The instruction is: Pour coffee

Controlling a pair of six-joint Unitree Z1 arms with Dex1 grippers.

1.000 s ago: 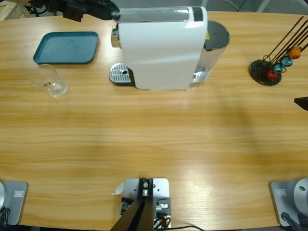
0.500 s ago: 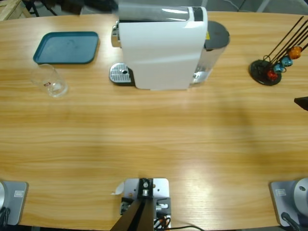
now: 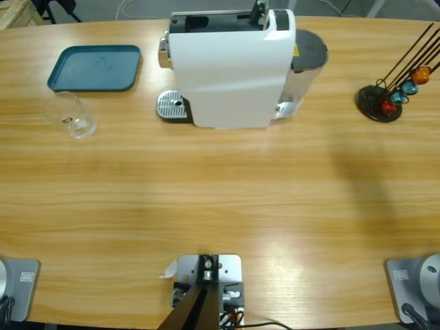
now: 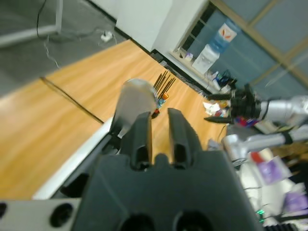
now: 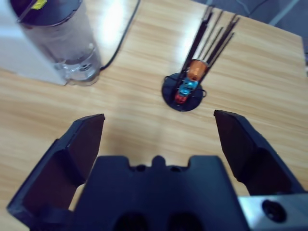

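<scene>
This looks like a robotics lab or test room rather than a home kitchen. In the left wrist view, a silver robot arm (image 4: 269, 108) stands at the right of the frame before glass partition walls, with cluttered shelves in the upper middle and loose cables (image 4: 72, 38) on the grey floor at the upper left. In the high view, a long wooden table (image 3: 220, 199) fills the frame, with a white coffee machine (image 3: 230, 69) at upper centre.
</scene>
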